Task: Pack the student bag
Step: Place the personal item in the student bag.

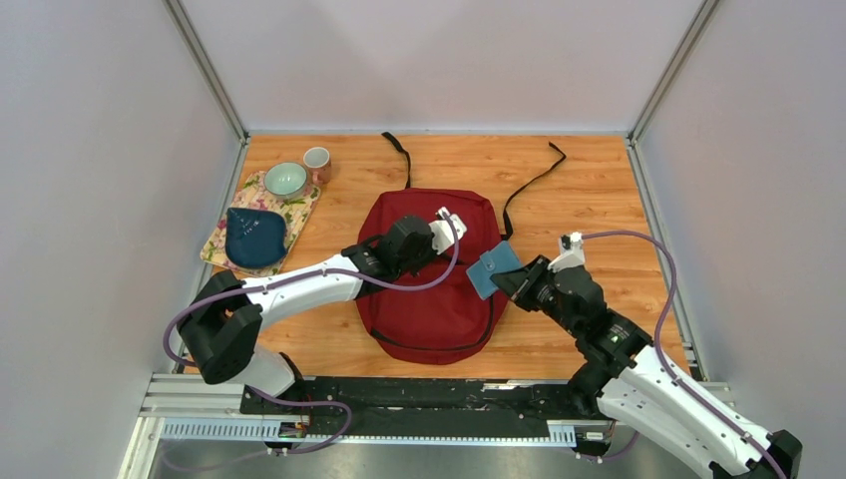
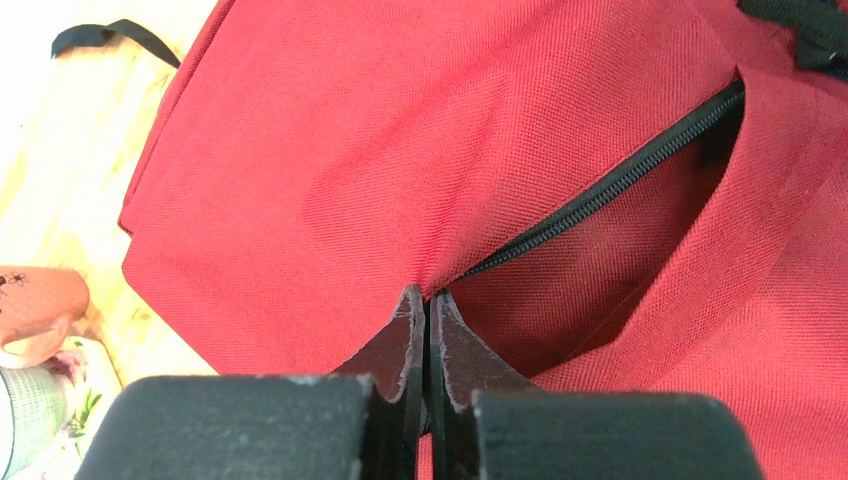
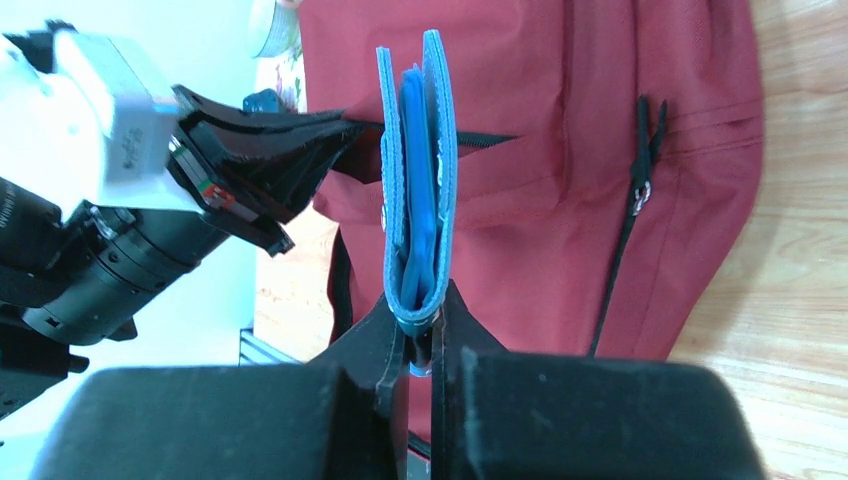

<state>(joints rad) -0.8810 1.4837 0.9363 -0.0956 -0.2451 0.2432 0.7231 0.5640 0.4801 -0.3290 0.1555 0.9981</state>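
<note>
Packing is barely begun. The left gripper (image 2: 428,310) pinches the student bag (image 2: 400,150) at its pocket lip, with the zipper (image 2: 620,180) open just beyond its fingertips. The right gripper (image 3: 420,335) clamps 1 teal wallet (image 3: 420,170), not yet inside.

The table's (image 1: 609,200) middle is covered by the bag (image 1: 429,309), whose left half is crossed by the left arm (image 1: 309,279). A zip slit (image 2: 600,260) is pulled agape by the left gripper (image 2: 427,300), pinched on its fabric edge. At the bag's right edge, the wallet (image 1: 493,269) is clamped in the right gripper (image 1: 514,282). The far-left corner is filled by mat (image 1: 301,208), bowl (image 1: 285,180), cup (image 1: 317,163) and pouch (image 1: 254,238). Bare wood at far right is crossed by one strap (image 1: 539,178).
</note>
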